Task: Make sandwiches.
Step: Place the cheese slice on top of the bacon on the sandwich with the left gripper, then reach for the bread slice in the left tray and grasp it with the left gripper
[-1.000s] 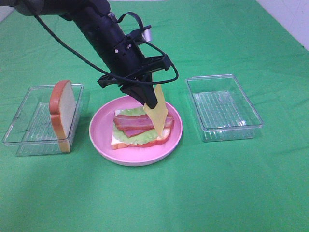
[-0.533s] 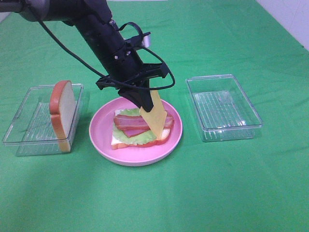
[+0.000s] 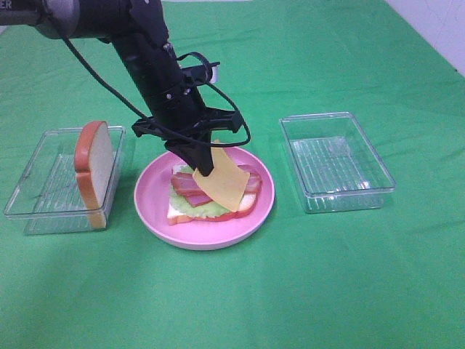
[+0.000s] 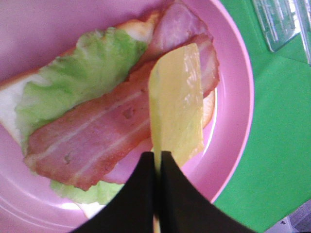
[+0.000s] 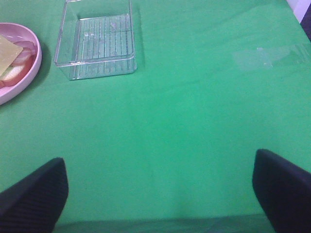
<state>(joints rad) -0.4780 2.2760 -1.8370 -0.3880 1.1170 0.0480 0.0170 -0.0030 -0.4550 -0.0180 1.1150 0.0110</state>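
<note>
While pinched at one corner, cheese square [image 3: 223, 180] slants down across bacon strips [image 3: 190, 187].

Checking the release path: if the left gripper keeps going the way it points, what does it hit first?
Likely the bacon strips on the plate's stack; the left gripper, shut on the cheese square, points down at them. Depth unclear.

The left arm [image 3: 149, 58] is glossy black and tubular, thin black cables [image 3: 218, 98] looping off it, ending in narrow black tapered fingers [image 4: 146, 194]; the right arm's black fingers [image 5: 34, 196] look finely textured.
</note>
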